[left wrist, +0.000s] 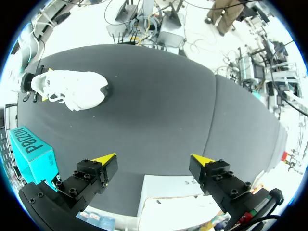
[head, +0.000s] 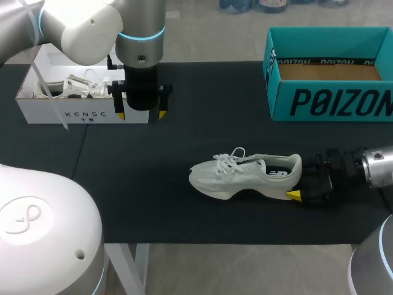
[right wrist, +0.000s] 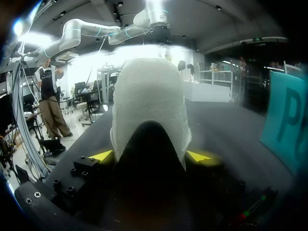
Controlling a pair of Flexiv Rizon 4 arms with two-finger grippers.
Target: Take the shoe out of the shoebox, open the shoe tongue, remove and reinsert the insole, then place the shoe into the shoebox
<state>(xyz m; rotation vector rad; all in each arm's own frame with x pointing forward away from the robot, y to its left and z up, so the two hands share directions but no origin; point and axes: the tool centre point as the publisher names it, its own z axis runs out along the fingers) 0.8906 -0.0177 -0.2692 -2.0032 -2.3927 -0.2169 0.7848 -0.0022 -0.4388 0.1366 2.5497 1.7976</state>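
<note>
A pale off-white mesh running shoe with looped laces and a thick, sculpted foam sole stands upright on the black cloth-covered bench. Its toe points toward 9 o'clock and its heel toward 3. The right pincer is closed around the heel, with a yellow tip against each side of the nubbly, rounded heel cup. At 1 o'clock from the shoe sits the open teal cardboard shoebox, rectangular, its plain brown inside showing. At 10 o'clock a white rectangular cardboard box holds another white laced shoe. The left pincer hangs over that box's front wall, its fingers spread wide and gripping nothing.
</note>
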